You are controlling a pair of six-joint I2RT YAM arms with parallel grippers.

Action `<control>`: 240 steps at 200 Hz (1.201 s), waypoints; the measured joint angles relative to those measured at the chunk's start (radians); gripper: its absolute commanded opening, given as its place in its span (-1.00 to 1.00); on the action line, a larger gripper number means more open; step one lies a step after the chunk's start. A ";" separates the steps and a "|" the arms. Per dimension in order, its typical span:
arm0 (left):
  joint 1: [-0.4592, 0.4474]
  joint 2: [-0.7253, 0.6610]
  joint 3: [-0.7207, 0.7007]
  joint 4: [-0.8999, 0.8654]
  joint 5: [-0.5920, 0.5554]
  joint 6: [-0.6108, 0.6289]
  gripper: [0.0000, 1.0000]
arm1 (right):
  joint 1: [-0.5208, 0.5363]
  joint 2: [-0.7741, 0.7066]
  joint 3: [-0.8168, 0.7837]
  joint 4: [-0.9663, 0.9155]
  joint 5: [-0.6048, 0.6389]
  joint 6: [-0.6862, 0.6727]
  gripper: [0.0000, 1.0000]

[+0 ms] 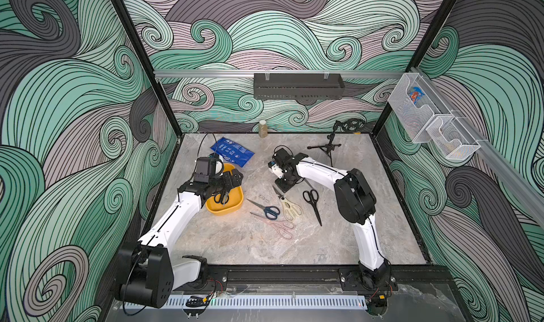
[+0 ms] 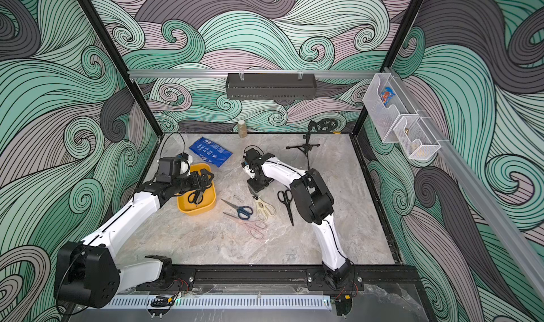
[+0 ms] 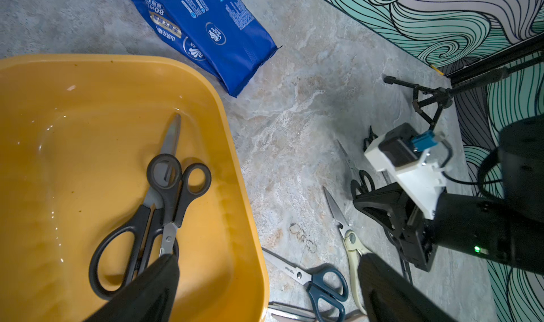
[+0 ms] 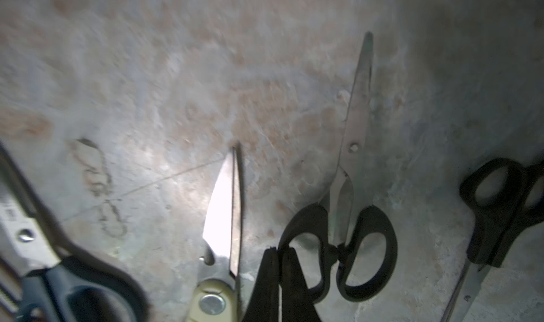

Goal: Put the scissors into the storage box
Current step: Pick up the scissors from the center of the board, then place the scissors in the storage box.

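— Any writing you can read?

— On the blue plastic packet (image 3: 206,32) behind the tub there's a big "80" with Chinese print, upside down in the left wrist camera, and a round logo that seems to say Vinda. In both top views it's all too small to read. The blue-handled scissors (image 3: 306,279) have a small stamp on the blade, but I can't make it out.

— Where are the scissors?

— Two black-handled pairs (image 3: 164,188) lie crossed inside the mustard-yellow plastic storage tub (image 1: 224,214), on the left side of the grey stone-look worktop (image 1: 235,247). The left fingers (image 3: 153,285) hang over it, spread wide, holding nothing. Out on the worktop near the tub lie the blue-handled pair, cream kitchen shears (image 1: 290,208), a pale pink pair (image 1: 279,227) and a long black-handled pair (image 1: 312,203).

— And the right arm?

— The right fingers (image 4: 268,282) are pressed together, down at the worktop. The top views hide what's under them. The right wrist camera shows a small black-handled pair (image 4: 343,185) there, with the fingertips at one handle loop. Whether they pinch it, I can't tell.
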State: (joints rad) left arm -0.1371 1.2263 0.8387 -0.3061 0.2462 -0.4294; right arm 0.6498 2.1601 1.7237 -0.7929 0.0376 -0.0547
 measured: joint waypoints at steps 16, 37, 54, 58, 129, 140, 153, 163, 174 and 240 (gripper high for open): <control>0.010 0.000 -0.005 0.022 0.001 -0.013 0.97 | 0.006 -0.053 0.007 0.021 -0.051 0.036 -1.00; 0.036 0.000 -0.011 0.048 0.000 -0.035 0.97 | 0.029 -0.138 0.015 0.068 -0.104 0.089 -1.00; 0.075 0.000 -0.014 0.074 -0.002 -0.052 0.97 | 0.064 -0.187 0.014 0.125 -0.137 0.136 -1.00; 0.087 0.000 -0.016 0.080 -0.003 -0.056 0.97 | 0.076 -0.196 0.014 0.143 -0.146 0.151 -1.00; 0.369 0.000 -0.063 0.212 -0.021 -0.175 0.97 | 0.237 -0.161 0.030 0.425 -0.340 0.379 -1.00; 0.399 0.000 -0.089 0.230 -0.029 -0.188 0.97 | 0.249 -0.142 0.046 0.459 -0.363 0.404 -1.00; 0.430 0.000 -0.118 0.243 -0.040 -0.196 0.97 | 0.261 -0.118 0.056 0.505 -0.396 0.435 -1.00; 0.451 0.000 -0.140 0.253 -0.054 -0.202 0.97 | 0.269 -0.098 0.061 0.540 -0.418 0.457 -1.00; 0.472 0.000 -0.161 0.266 -0.061 -0.212 0.97 | 0.277 -0.074 0.064 0.571 -0.439 0.479 -1.00; 0.553 0.010 -0.187 0.322 -0.043 -0.264 0.97 | 0.298 0.113 0.100 0.632 -0.478 0.584 -1.00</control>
State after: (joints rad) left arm 0.4156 1.2358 0.6521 0.0162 0.2035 -0.6933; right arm 0.9478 2.2726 1.8236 -0.1612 -0.4400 0.5289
